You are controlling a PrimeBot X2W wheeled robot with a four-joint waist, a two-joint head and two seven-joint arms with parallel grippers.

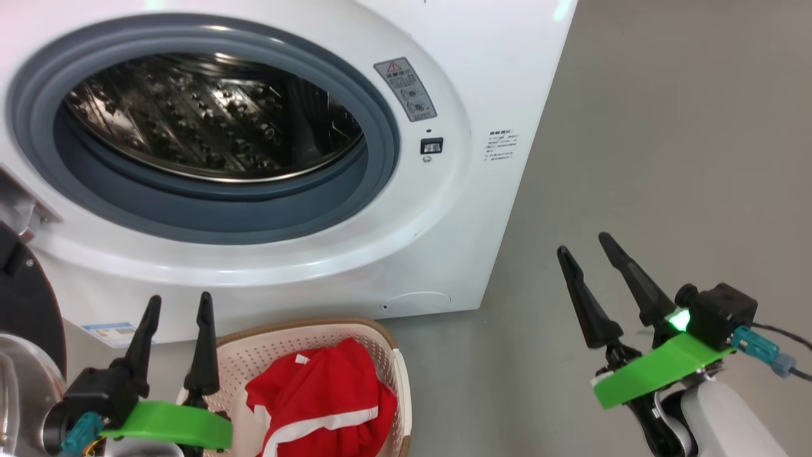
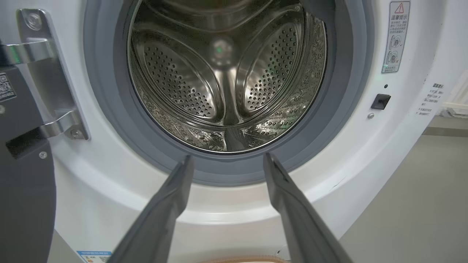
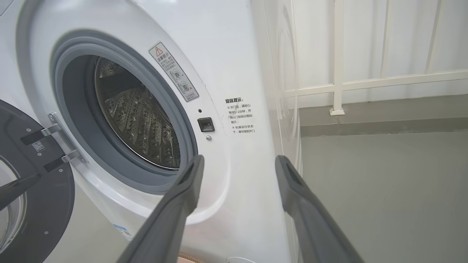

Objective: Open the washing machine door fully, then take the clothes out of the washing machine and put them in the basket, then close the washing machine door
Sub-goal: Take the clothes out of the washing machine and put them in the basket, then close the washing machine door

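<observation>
The white washing machine [image 1: 412, 254] stands with its steel drum [image 2: 226, 80] bare and its door [image 1: 22, 298] swung out to the left on its hinge [image 2: 55, 87]; the door [image 3: 40, 212] shows dark grey inside. Red clothes [image 1: 323, 393] with white trim lie in the cream basket [image 1: 403, 381] on the floor before the washer. My left gripper [image 1: 179, 303] hangs open over the basket's left edge, its fingers [image 2: 175, 190] aimed at the drum's lower rim. My right gripper [image 1: 583, 246] is open over bare floor to the washer's right, its fingers [image 3: 190, 182] empty.
Grey floor [image 1: 666, 158] stretches to the right of the washer. A white railing [image 3: 336, 87] and wall stand behind it. A warning label [image 1: 406, 89] and the door latch slot [image 1: 431, 146] sit on the washer's front, right of the grey gasket [image 1: 209, 216].
</observation>
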